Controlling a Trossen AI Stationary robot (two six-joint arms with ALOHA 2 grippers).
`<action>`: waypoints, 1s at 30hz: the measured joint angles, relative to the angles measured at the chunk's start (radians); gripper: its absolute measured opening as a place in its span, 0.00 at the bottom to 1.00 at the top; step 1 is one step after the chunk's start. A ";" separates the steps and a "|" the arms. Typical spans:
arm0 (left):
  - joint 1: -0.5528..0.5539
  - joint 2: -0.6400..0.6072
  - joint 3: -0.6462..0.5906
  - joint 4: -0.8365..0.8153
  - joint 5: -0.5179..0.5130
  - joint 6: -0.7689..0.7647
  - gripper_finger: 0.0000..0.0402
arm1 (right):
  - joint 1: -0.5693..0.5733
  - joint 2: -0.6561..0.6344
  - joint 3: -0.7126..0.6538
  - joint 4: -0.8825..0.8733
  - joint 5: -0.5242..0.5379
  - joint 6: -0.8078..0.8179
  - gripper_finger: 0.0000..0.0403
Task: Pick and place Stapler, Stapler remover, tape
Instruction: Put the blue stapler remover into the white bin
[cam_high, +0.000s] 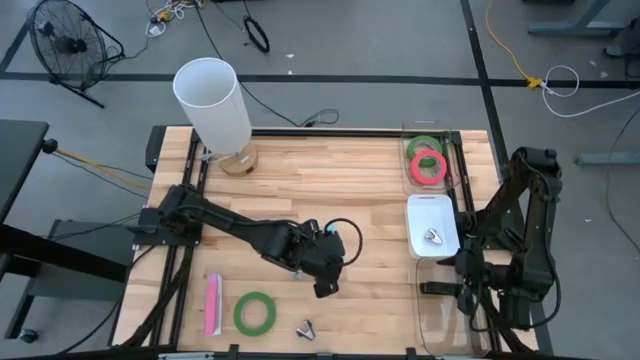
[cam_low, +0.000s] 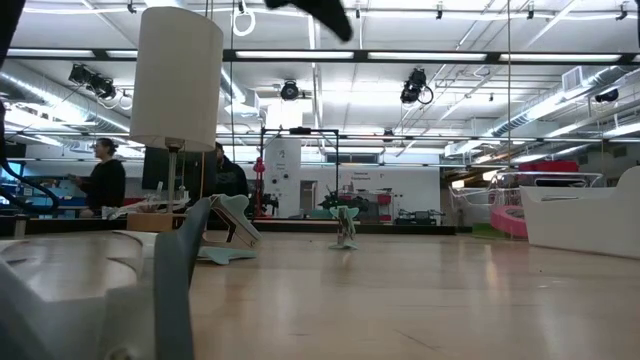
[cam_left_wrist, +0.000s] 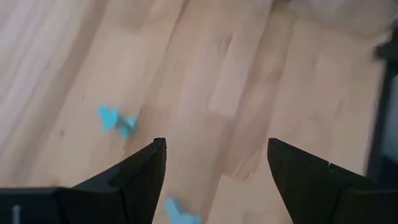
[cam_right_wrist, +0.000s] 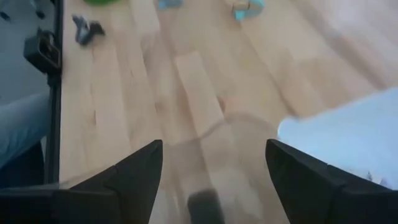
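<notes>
A pink stapler (cam_high: 213, 303), a green tape roll (cam_high: 255, 312) and a small metal staple remover (cam_high: 306, 329) lie flat near the table's front edge. My left gripper (cam_high: 323, 287) hangs open above the wood behind them, with nothing between its fingers (cam_left_wrist: 214, 146). A clear box (cam_high: 452, 150) at the far right holds a green roll (cam_high: 424, 146) and a red-pink roll (cam_high: 428, 168). A second staple remover (cam_high: 433, 237) lies in a white tray (cam_high: 420, 212). My right gripper (cam_high: 437, 275) is open and empty (cam_right_wrist: 214, 146) over the table's right side, by the tray's near end.
A white lamp (cam_high: 212, 105) stands at the far left of the table. An empty clear box (cam_high: 440, 325) sits at the near right, below my right gripper. Bare wood lies between the two arms. People show in the room beyond the table.
</notes>
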 joint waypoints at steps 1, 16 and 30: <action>0.002 0.012 0.000 -0.029 0.006 -0.025 0.69 | -0.008 -0.009 0.000 -0.001 0.019 -0.019 0.70; -0.042 0.095 -0.006 -0.315 0.159 -0.600 0.59 | -0.102 -0.106 0.002 0.002 0.112 -0.206 0.70; -0.059 0.212 -0.007 -0.334 0.146 -0.638 0.59 | -0.110 -0.106 0.002 0.036 0.113 -0.255 0.70</action>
